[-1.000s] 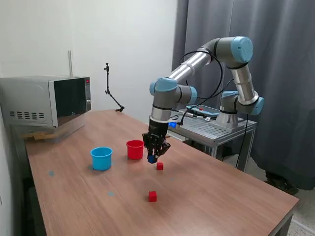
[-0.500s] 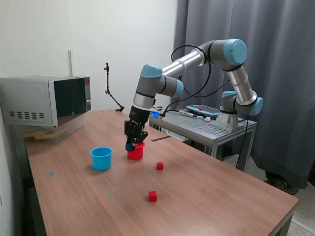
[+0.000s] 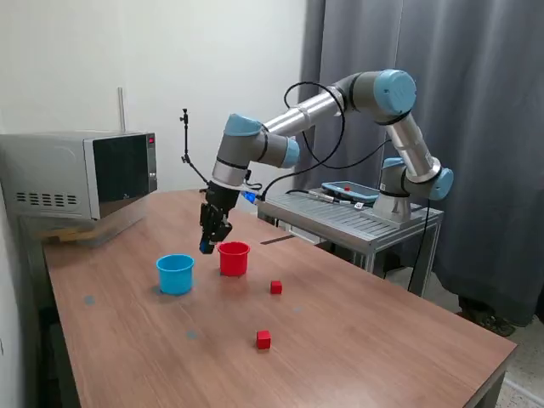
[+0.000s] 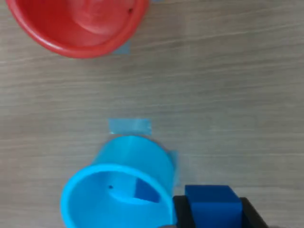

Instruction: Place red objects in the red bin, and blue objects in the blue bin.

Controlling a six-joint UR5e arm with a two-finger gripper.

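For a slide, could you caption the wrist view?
Fingers carry a blue cube beside the blue cup, red cup nearby.

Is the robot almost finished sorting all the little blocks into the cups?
About halfway. One dark blue cube already sits inside the light blue plastic cup. The pincer holds a second dark blue cube in the air, between the two cups. Two small red cubes wait on the wooden table, and the red plastic cup looks empty.
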